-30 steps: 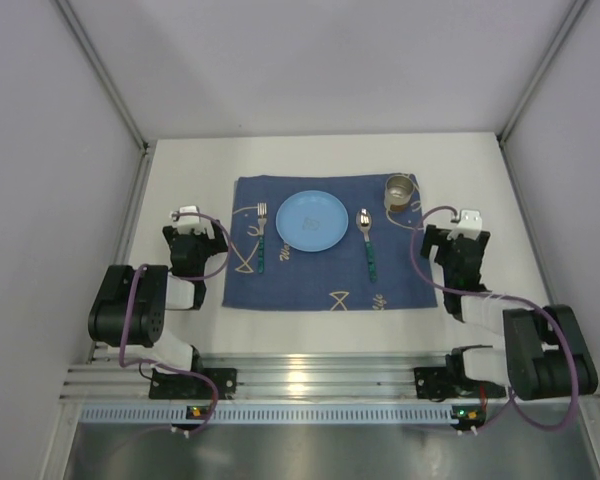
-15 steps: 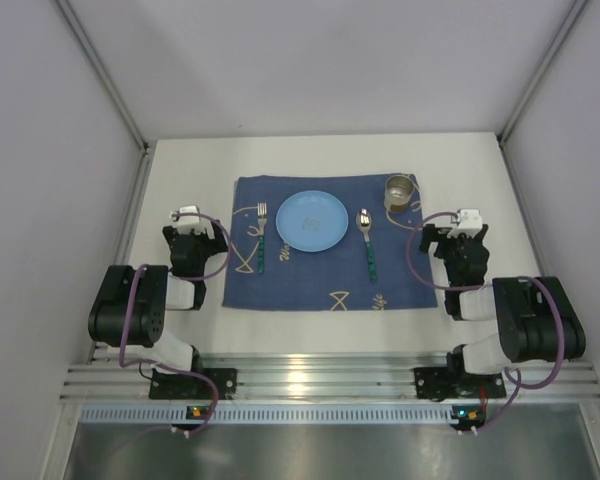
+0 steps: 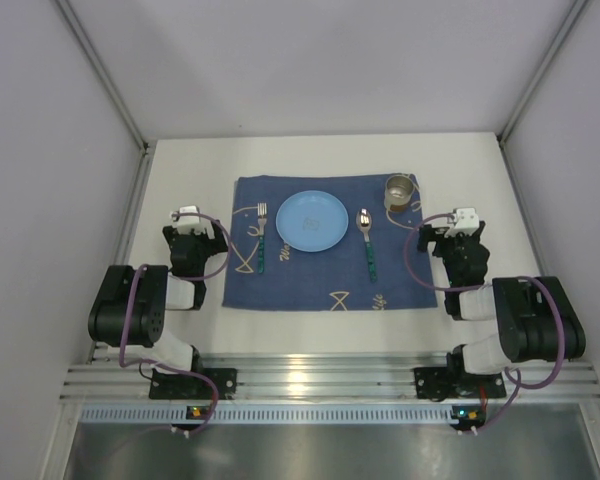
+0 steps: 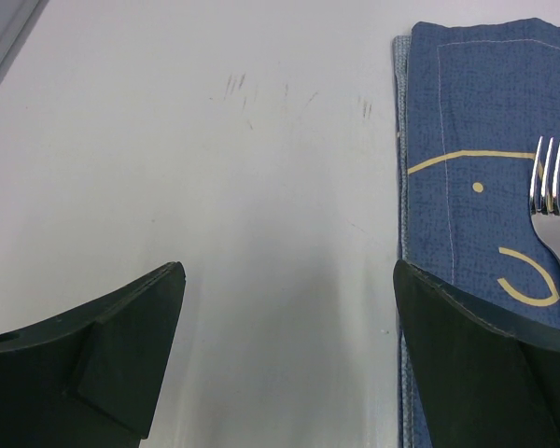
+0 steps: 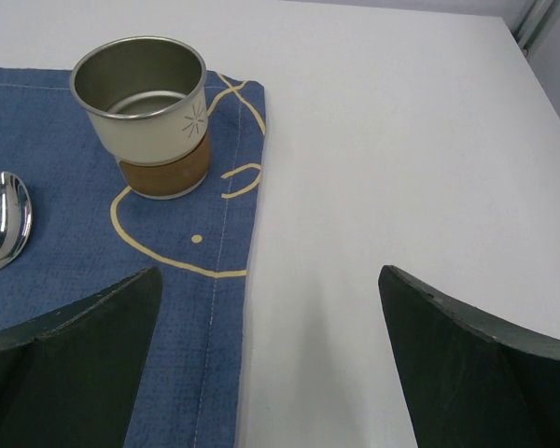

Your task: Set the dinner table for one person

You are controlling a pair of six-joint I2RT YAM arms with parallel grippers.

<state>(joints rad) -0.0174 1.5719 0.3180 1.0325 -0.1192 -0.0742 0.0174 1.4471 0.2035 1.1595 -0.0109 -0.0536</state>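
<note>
I see the left gripper and right gripper both spread wide, gripping nothing, low over the white dinner table, flanking the blue mat.

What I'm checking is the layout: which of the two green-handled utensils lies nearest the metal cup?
The spoon, right of the blue plate, with its bowl close to the cup; the fork lies left of the plate.
</note>
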